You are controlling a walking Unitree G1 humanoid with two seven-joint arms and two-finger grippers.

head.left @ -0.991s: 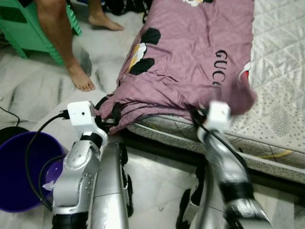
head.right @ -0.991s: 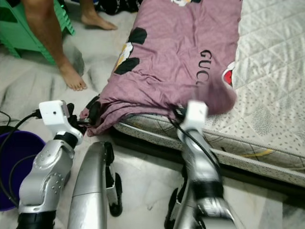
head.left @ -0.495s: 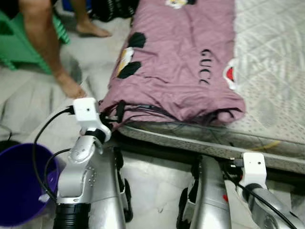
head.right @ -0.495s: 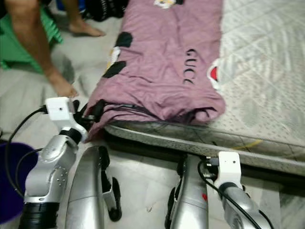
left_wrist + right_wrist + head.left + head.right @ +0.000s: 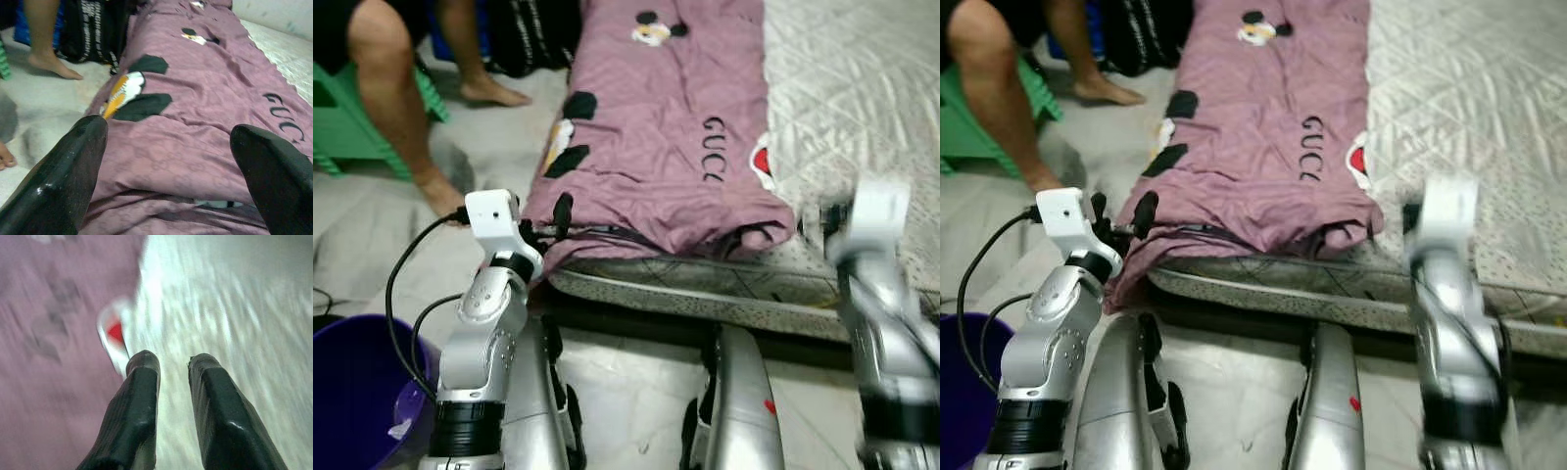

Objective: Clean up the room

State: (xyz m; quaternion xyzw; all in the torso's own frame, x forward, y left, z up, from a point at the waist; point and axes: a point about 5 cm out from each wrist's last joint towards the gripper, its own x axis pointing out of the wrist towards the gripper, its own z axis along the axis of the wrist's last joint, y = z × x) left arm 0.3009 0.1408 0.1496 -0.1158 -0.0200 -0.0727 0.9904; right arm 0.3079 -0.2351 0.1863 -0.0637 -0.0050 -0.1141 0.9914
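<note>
From the head cameras, the mauve blanket [image 5: 656, 127] with its cartoon prints lies lengthwise on the quilted mattress [image 5: 862, 88], its near end bunched at the bed's edge. The left claw [image 5: 548, 220] sits right at that bunched corner, its black fingers [image 5: 562, 211] open above the fabric. The right arm is a blur over the mattress, beside the blanket's other near corner. A person's bare legs [image 5: 396, 108] and a green stool [image 5: 342, 137] stand off beyond the left claw, and a purple bucket [image 5: 352, 392] sits on the floor below it.

In the left wrist view, the left claw [image 5: 166, 161] is spread wide, the blanket lying between and beyond its fingers [image 5: 68, 171].

In the right wrist view, the right claw [image 5: 171, 377] has its fingers [image 5: 137, 401] nearly together with nothing between them, over the blanket's edge and the white mattress.

I judge this to be the blanket-straightening step: next, each claw must close on a corner.
</note>
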